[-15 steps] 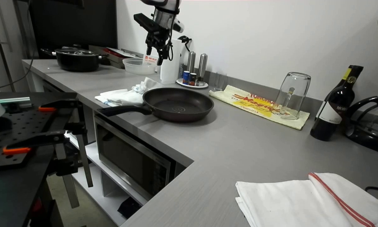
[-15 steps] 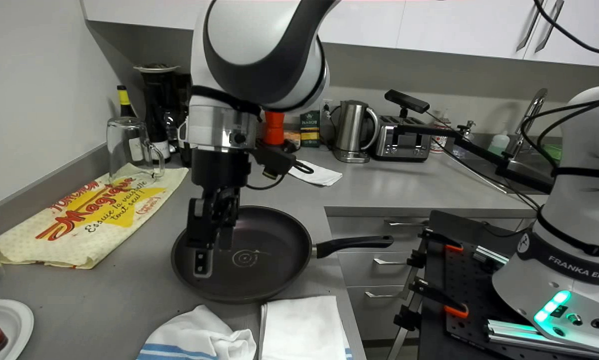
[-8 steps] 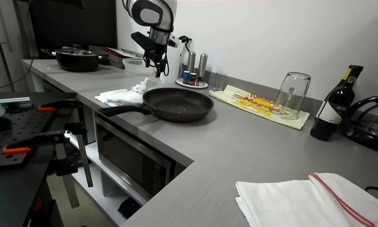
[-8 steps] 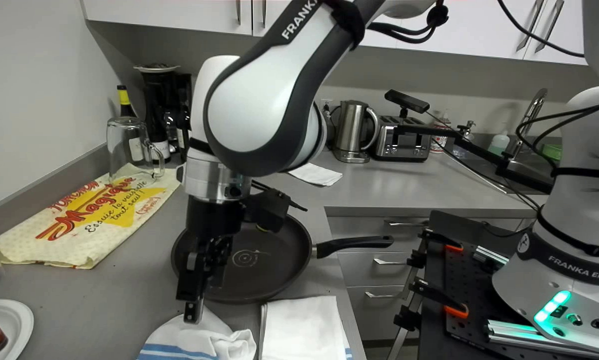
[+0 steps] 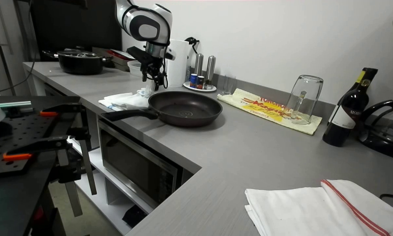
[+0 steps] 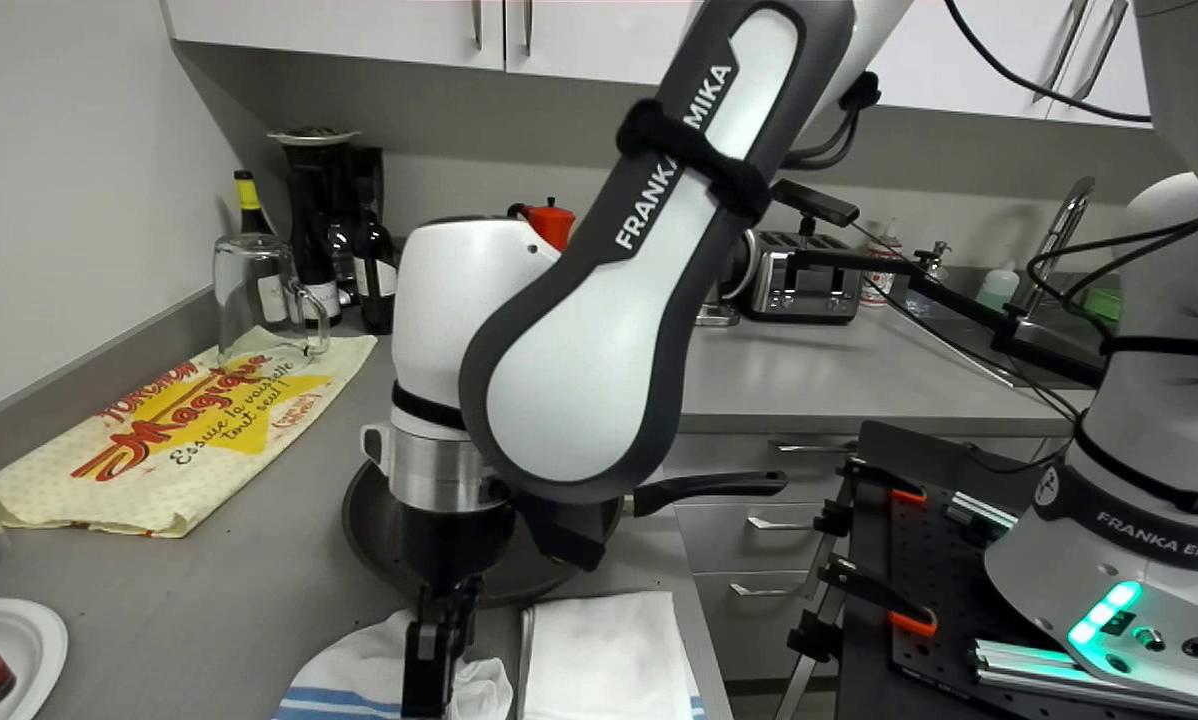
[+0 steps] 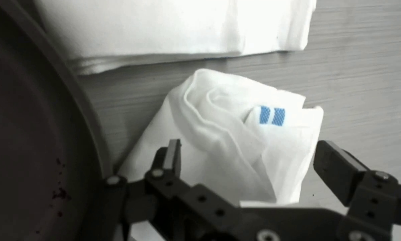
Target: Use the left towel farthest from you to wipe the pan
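Below the fingers (image 7: 336, 174), grey countertop (image 7: 361, 77), finely streaked. Beyond the fingers in an exterior view, pale wall (image 5: 258, 42), softly lit. Well above the fingers, white cabinets (image 6: 339, 25). Lower than the fingers, grey drawers (image 6: 739, 548), open white shelving (image 5: 104, 209) and dull beige floor (image 5: 93, 223).

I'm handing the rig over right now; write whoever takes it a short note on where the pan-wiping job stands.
Gripper: open, over the crumpled blue-striped towel; contact unclear, nothing gripped.
Towel: on the counter beside the pan, next to a folded towel.
Pan: handle past the counter edge, reddish specks inside.
Done: gripper lined up over the towel.
Left: close on the towel, lift it, wipe the pan.
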`<state>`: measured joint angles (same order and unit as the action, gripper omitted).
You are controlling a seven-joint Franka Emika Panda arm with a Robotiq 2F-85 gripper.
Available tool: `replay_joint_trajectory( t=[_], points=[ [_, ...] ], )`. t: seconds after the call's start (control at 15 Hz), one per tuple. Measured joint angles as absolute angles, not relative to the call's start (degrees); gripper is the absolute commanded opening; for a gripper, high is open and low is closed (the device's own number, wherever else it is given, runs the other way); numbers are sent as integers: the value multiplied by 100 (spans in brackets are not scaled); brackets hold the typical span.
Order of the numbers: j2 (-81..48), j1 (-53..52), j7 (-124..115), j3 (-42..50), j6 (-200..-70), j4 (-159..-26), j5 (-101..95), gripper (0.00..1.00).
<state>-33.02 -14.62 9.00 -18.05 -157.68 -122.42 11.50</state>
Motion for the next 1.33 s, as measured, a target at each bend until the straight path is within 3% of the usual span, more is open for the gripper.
replay_joint_trajectory(
  t=[1.33],
  points=[
    [-3688, -2069, -192, -1108, -15886, -12023, 307, 100]
  ],
)
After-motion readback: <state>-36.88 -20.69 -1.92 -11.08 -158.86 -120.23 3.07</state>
